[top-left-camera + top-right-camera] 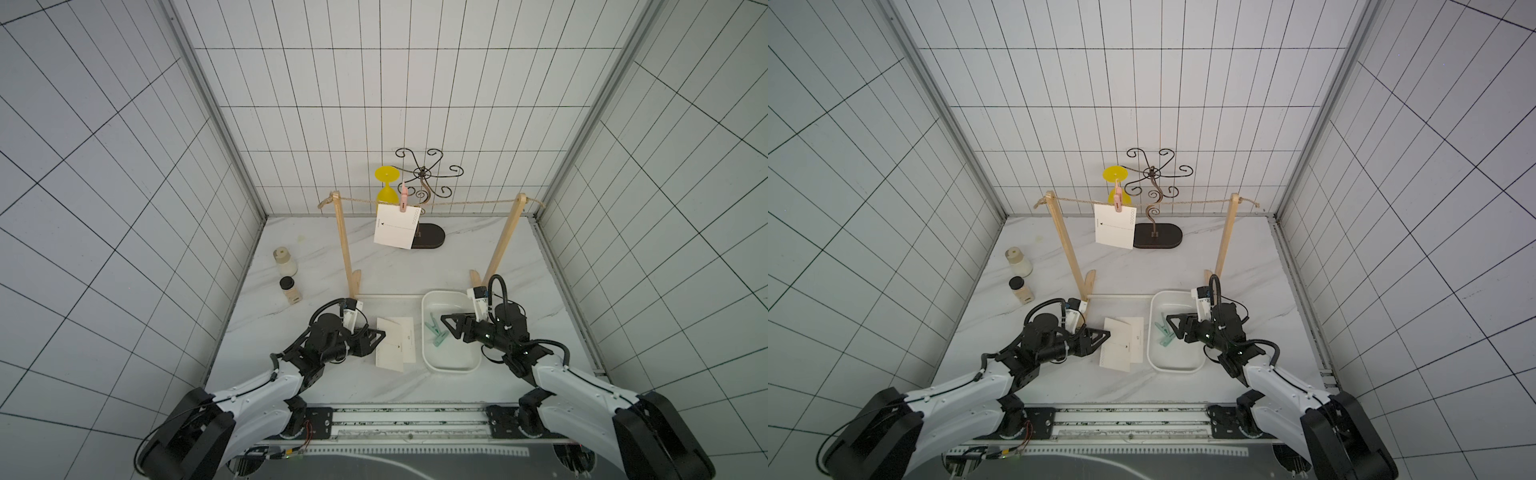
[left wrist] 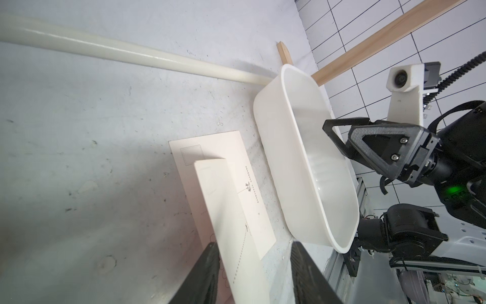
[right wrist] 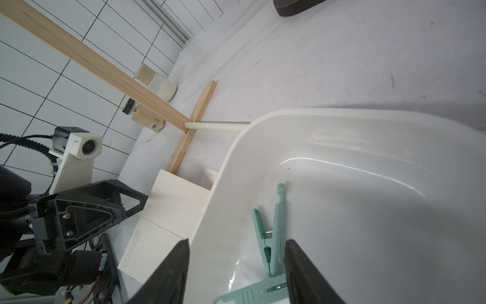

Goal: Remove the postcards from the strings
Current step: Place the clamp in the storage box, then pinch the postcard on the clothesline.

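Just beside the white tray [image 1: 424, 345], two postcards [image 1: 397, 345] lying overlapped, left gripper [image 1: 382, 333] with jaws partway apart astride the upper one's edge, not clamping it; over the tray, right gripper [image 1: 446, 328] likewise parted, holding nothing, above mint pegs [image 3: 278, 223]; well behind the tray, third postcard [image 1: 395, 228] hanging from the string [image 1: 465, 203].

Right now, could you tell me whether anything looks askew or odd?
The one postcard on the twine hangs tilted under its pink peg; the two postcards on the table lie overlapped and misaligned. Nothing looks spilled or damaged.
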`<action>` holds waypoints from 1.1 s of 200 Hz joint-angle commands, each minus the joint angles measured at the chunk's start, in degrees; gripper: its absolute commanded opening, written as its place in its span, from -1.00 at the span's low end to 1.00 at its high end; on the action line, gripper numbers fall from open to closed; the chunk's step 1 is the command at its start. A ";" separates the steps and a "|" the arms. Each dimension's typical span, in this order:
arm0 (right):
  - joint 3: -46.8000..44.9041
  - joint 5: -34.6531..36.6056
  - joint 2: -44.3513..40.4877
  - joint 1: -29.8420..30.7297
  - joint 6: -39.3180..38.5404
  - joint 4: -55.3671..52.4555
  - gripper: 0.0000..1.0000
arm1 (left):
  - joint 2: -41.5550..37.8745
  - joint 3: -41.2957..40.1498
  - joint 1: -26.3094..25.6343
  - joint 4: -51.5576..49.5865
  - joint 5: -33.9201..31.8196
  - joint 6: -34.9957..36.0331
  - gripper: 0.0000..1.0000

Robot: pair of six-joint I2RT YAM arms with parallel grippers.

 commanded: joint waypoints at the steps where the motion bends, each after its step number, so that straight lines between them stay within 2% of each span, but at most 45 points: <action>1: 1.13 1.31 -1.21 0.43 -0.86 -1.96 0.18 | -3.98 1.77 0.30 -6.44 -4.36 2.15 -0.08; 45: 4.71 1.20 -2.92 0.42 -1.95 -4.72 0.18 | -11.18 2.90 0.56 -10.97 -8.49 3.70 -0.06; 95: 14.56 3.23 -7.79 0.48 -6.77 -12.64 0.18 | -15.58 11.02 0.56 -18.52 -13.43 8.61 -0.06; 155: 30.68 0.26 -8.24 0.56 -13.46 -18.87 0.18 | -12.36 22.89 2.03 -19.67 -15.29 15.05 -0.07; 201: 41.20 -3.12 -6.92 0.56 -15.96 -19.14 0.21 | -10.35 30.62 2.83 -19.14 -17.83 20.24 -0.08; 220: 45.08 -5.35 -5.22 0.56 -16.78 -18.62 0.22 | -9.09 33.18 3.20 -18.78 -18.77 22.45 0.03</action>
